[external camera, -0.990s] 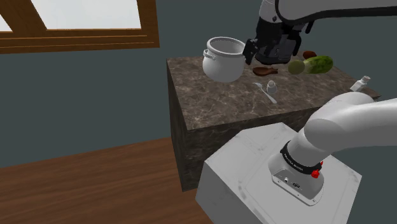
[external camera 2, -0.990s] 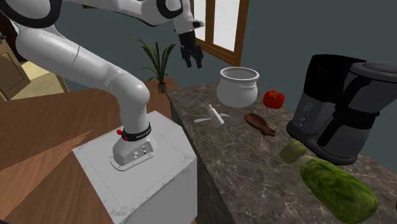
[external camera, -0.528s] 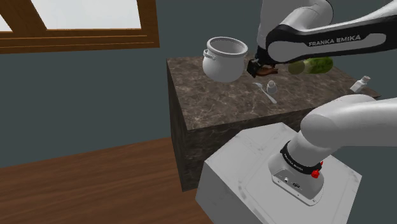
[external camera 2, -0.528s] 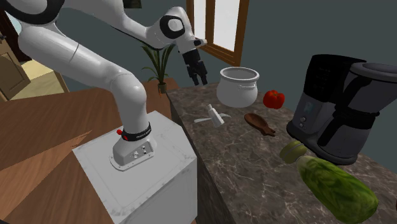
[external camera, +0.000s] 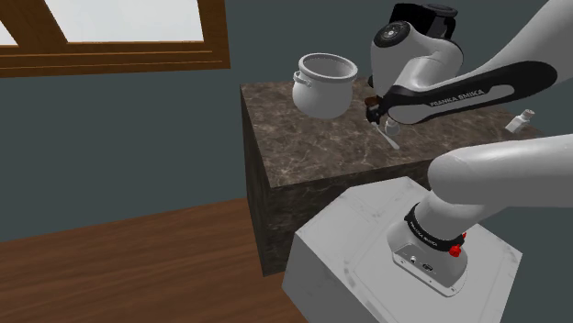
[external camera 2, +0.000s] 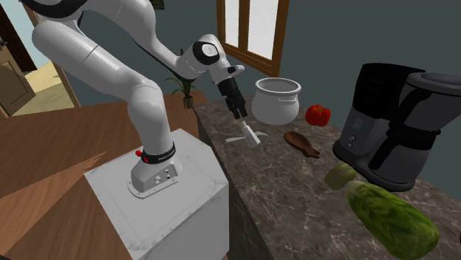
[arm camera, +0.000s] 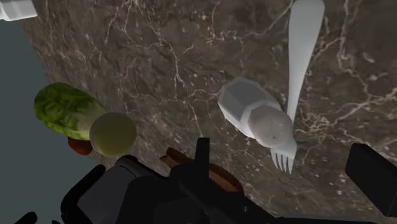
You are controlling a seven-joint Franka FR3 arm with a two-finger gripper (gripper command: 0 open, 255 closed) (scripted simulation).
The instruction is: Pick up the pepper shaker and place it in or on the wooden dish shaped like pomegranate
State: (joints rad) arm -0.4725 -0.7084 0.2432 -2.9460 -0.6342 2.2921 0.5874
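The arm point(external camera 2: 144, 89) has swung down over the marble counter point(external camera 2: 295, 196), bringing the gripper point(external camera 2: 238, 113) low. Its fingers point(arm camera: 375, 181) stand apart, gripping nothing. The white pepper shaker point(arm camera: 253, 113) stands on the counter ahead of and between them, untouched, just beside the fork point(arm camera: 299, 57).

White arm point(external camera: 500, 174); dark joints point(external camera: 430, 235); perhaps screws point(external camera 2: 168, 174)
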